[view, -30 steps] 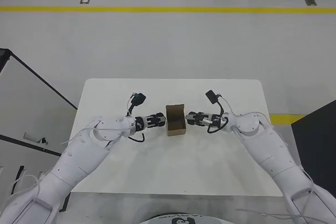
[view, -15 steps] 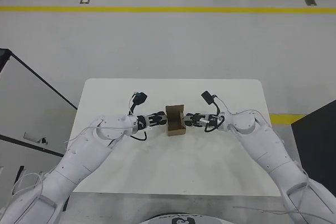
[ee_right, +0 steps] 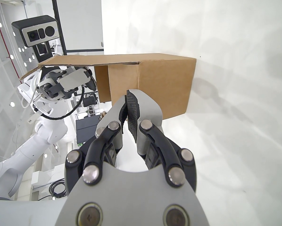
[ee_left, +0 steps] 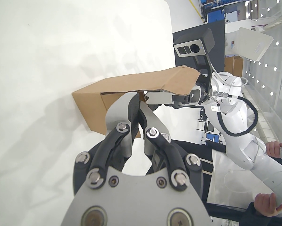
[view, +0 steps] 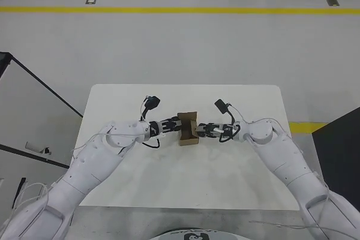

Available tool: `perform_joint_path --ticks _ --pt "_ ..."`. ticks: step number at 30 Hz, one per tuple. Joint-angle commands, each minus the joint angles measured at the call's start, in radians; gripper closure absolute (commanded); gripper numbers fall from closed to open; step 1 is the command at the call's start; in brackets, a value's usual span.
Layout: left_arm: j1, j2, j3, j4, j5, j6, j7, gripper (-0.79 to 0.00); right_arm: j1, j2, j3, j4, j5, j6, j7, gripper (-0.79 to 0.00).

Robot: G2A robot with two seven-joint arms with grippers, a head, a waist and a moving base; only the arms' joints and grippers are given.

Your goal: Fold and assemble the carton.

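Top view: left gripper point(view: 179, 125) is against the left side of the carton point(view: 188, 135), up at its open top. In the left wrist view its two grey metal fingers point(ee_left: 122, 109) with black ribbed pads are closed tip to tip, right at the carton's upper rim. The tips overlap the card edge from that angle, so I can't tell if a sliver of card is caught between the pads.

Carton:
- It is plain brown corrugated card, a rectangular box with matte faces and sharp folded corners.
- It stands open end up on the table point(view: 228, 180), about midway between the left and right edges and a bit nearer the far edge than the near one.
- One tall flap rises from the far wall, creased along its base, with its free end kinked and one corner nicked.
- Both grippers lie alongside that flap at the opening.

Right gripper point(view: 197, 129) has the same build and is against the carton's right side near the top rim. In the right wrist view its textured black pads are pressed together, tips touching the brown wall.

The table is smooth glossy white with rounded corners.
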Motion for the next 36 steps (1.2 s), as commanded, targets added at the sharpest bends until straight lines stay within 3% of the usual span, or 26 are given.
perform_joint_path --ticks 1,11,24,36 --pt "0.0 -0.002 -0.003 0.001 0.002 -0.001 0.003 0.0 -0.001 0.0 0.001 -0.002 0.0 0.0 0.003 0.0" --pt "0.003 -0.01 -0.02 -0.001 0.013 0.002 0.012 0.0 -0.011 0.001 0.01 -0.018 -0.006 -0.007 0.011 0.0" --pt "0.085 0.009 -0.104 -0.037 0.031 0.021 -0.005 0.0 -0.019 0.005 0.035 -0.045 -0.015 -0.014 -0.008 0.0" --pt "0.069 -0.012 -0.052 -0.056 0.065 0.037 -0.037 0.0 0.01 -0.012 -0.001 -0.033 -0.039 0.001 -0.02 0.0"
